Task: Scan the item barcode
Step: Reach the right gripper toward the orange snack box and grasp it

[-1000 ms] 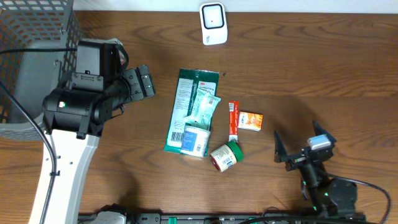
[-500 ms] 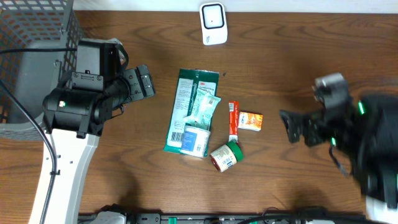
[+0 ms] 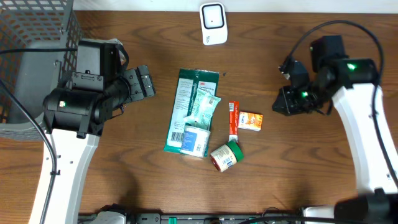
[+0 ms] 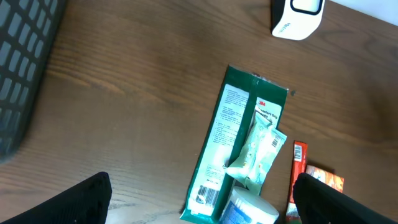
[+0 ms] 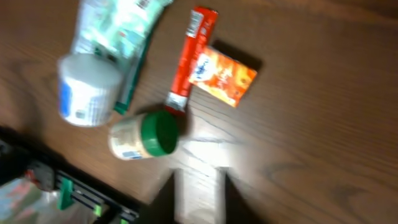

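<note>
Left gripper [image 3: 142, 83]: fingers stood wide apart.
Right gripper [image 3: 284, 103]: blurred; fingers nearly together.
Small orange cardboard box [image 3: 250, 120]: lay just ahead of the Right gripper, not touching it.

White arms [image 3: 65, 165] carry black joint housings [image 3: 78, 106] (green-lit) and black cables [image 3: 12, 99].

A small orange box [image 3: 250, 120] lies flat beside a red stick pack [image 3: 234, 119], white scanner [image 3: 212, 23] well beyond.
</note>
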Controlling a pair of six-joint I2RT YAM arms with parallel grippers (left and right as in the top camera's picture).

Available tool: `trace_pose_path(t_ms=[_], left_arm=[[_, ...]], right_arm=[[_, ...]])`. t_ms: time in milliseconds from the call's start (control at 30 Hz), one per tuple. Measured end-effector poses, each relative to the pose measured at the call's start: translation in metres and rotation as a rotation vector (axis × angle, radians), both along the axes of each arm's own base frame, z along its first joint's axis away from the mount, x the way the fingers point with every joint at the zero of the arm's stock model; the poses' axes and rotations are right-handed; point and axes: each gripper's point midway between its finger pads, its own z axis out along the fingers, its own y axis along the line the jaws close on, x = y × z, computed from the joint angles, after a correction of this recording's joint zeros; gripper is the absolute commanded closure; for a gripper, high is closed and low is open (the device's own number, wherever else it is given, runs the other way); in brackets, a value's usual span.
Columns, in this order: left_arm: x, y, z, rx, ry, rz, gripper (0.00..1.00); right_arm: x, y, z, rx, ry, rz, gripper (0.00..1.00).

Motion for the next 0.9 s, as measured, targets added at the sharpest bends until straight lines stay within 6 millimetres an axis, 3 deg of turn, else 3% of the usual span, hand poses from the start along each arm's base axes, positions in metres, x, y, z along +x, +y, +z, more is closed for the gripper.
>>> trace_pose_path(t_ms=[200, 367, 567, 700, 800, 900], left_arm=[[0.000, 0.000, 0.000, 0.000, 0.000, 0.000, 0.07], [0.000, 0.000, 0.000, 0.000, 0.000, 0.000, 0.07], [0.000, 0.000, 0.000, 0.000, 0.000, 0.000, 0.06], [0.000, 0.000, 0.000, 0.000, 0.000, 0.000, 0.07], [0.000, 0.000, 0.000, 0.000, 0.000, 0.000, 0.07], [0.000, 0.000, 0.000, 0.000, 0.000, 0.000, 0.06]], right_arm=[[0.023, -0.002, -0.062, -0.036, 0.108, 0.017, 0.50], [0.035, -0.002, -0.112, -0.047, 0.198, 0.027, 0.54], [0.028, -0.001, -0.155, -0.053, 0.322, 0.047, 0.52], [0.027, 0.005, -0.174, -0.056, 0.349, 0.088, 0.57], [0.033, 0.012, -0.183, -0.054, 0.321, 0.116, 0.67], [0.040, 0.019, -0.184, -0.042, 0.285, 0.142, 0.99]])
